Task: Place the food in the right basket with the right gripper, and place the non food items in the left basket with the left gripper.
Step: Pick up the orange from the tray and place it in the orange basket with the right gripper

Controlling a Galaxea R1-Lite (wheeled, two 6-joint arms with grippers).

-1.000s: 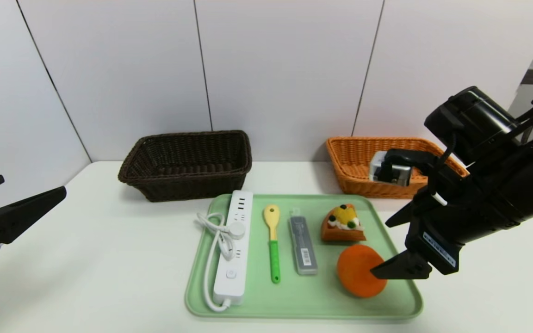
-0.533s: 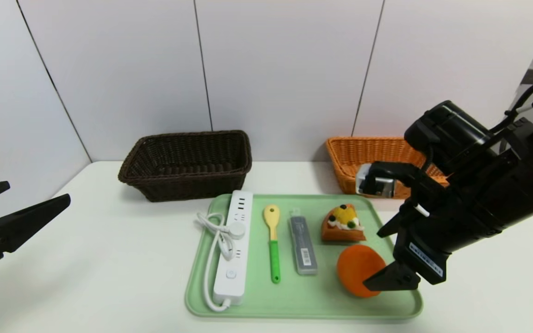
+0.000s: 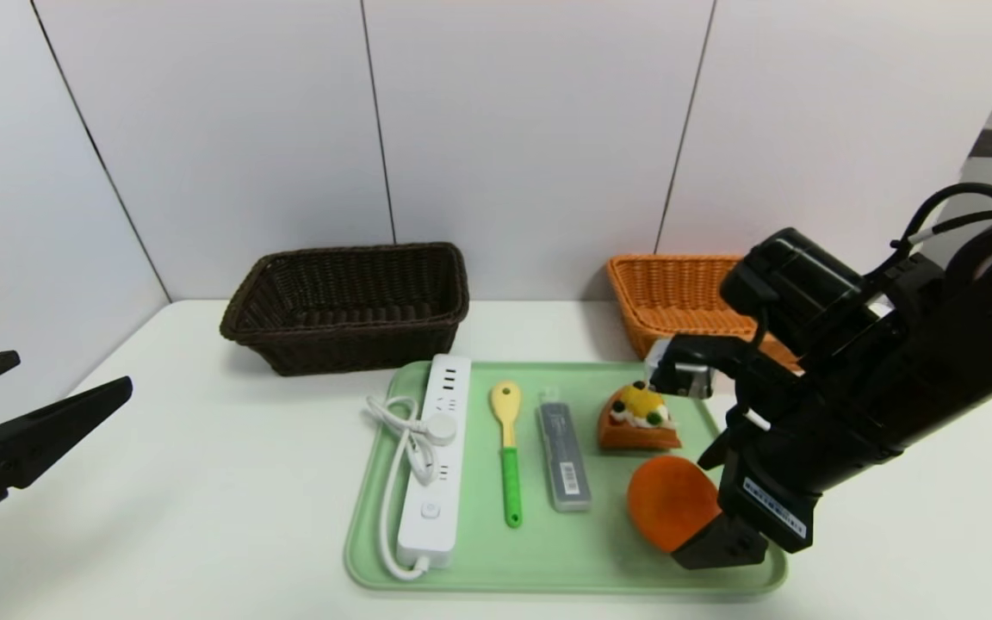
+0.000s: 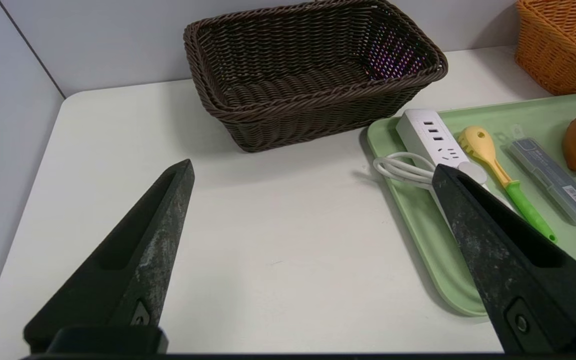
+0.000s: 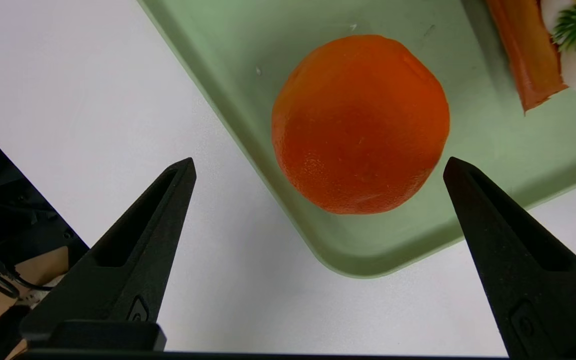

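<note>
A green tray (image 3: 548,560) holds a white power strip (image 3: 436,456), a yellow spoon with a green handle (image 3: 507,439), a grey flat case (image 3: 563,456), a cake slice (image 3: 638,418) and an orange (image 3: 664,504). My right gripper (image 3: 690,510) hangs open over the tray's front right corner. In the right wrist view the orange (image 5: 360,120) lies just ahead of the right gripper (image 5: 319,162), between the lines of its two fingers and untouched. My left gripper (image 3: 65,370) is open and empty at the table's left edge, far from the tray.
A dark brown wicker basket (image 3: 350,301) stands behind the tray on the left. An orange wicker basket (image 3: 677,293) stands at the back right, partly hidden by my right arm. White table surrounds the tray, with walls behind.
My right gripper has come down a little and slightly to the left, still beside the orange at the tray's front right corner. The left gripper has barely shifted.
</note>
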